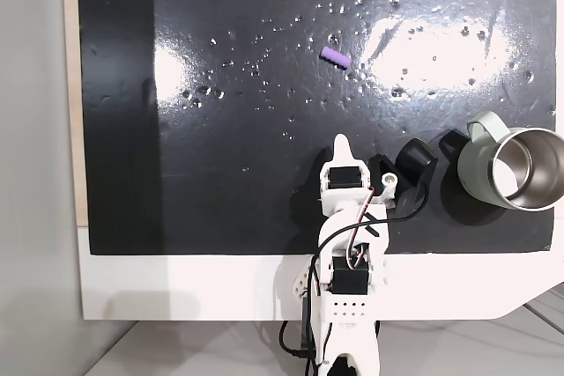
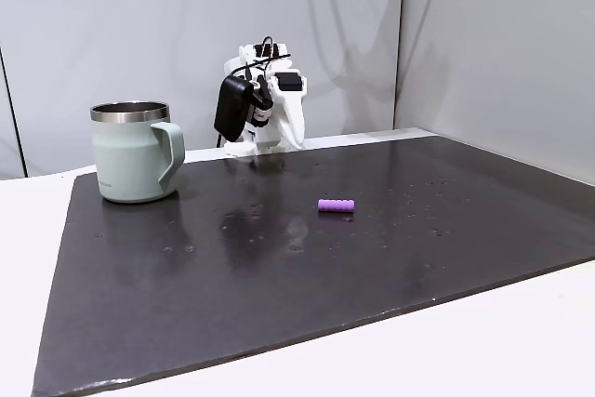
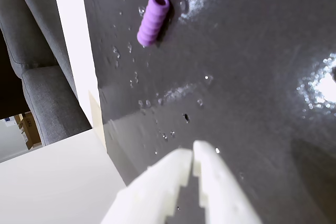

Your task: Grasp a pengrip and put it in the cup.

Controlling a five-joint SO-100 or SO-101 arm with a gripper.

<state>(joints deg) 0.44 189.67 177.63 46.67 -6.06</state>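
Steel-lined cup (image 1: 511,169) seemingly empty; pengrip (image 1: 335,57) on mat.

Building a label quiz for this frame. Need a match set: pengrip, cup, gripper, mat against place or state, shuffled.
Things:
1. pengrip
2. cup
3. gripper
4. mat

States:
A. black, glossy, flecked with droplets
B. upright near a mat edge, nothing visible inside
C. fingertips together, holding nothing
D. lying on its side on the open mat, apart from the arm

Pairs: 1-D, 2-B, 3-C, 4-A
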